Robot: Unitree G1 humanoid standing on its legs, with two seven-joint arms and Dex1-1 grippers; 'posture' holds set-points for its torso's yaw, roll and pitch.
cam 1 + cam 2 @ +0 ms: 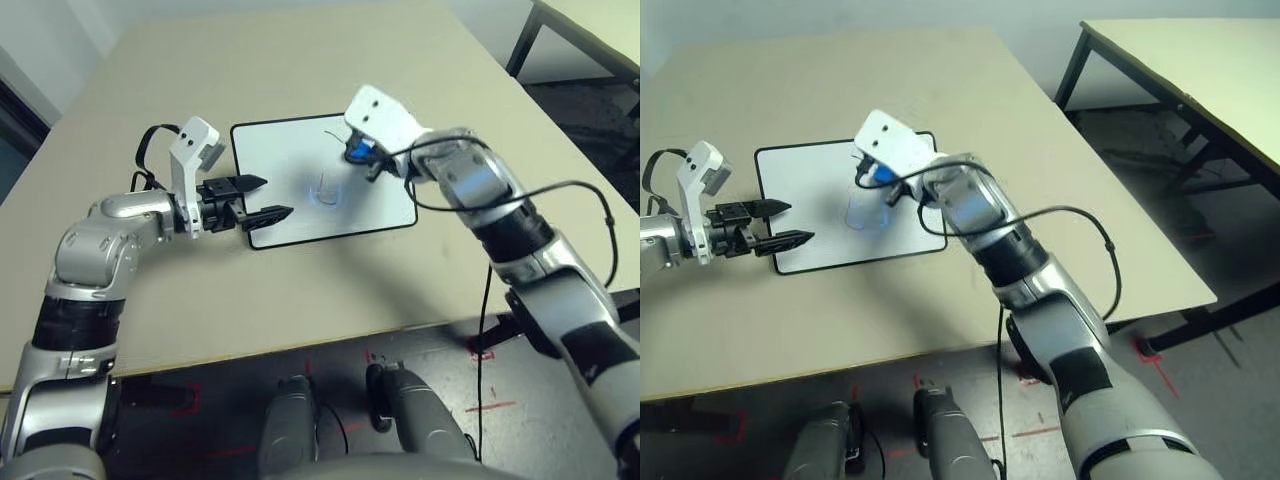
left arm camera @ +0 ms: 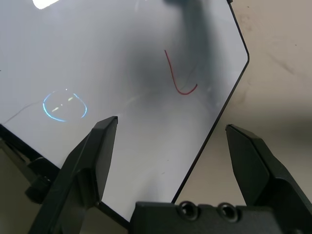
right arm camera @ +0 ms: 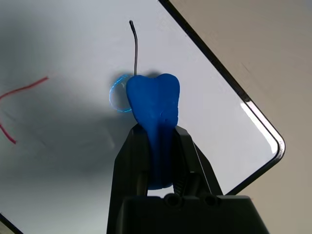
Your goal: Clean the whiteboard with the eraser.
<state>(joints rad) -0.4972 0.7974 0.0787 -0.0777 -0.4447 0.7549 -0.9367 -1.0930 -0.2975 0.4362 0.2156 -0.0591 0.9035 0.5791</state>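
Between the two black fingers of your right gripper [image 3: 156, 146] sits the eraser [image 3: 154, 105], a small bright blue block squeezed tight, with its rounded end poking out past the fingertips. That end is over the whiteboard [image 1: 290, 165], near the far right part of it, right by a thin dark line [image 3: 135, 46] and a pale blue ring [image 3: 117, 95] of light reflected in the white. You cannot tell if the eraser touches the board.

Your left gripper [image 1: 262, 198] has its fingers spread wide with nothing between them. It hangs by the near left corner of the whiteboard, one finger over the white and one just past the black frame.

The whiteboard lies flat on the tan table [image 1: 300, 60]. It has a red curved mark [image 2: 176, 78] and a thin dark line [image 2: 64, 104] on it. None of the marks make letters you can read.
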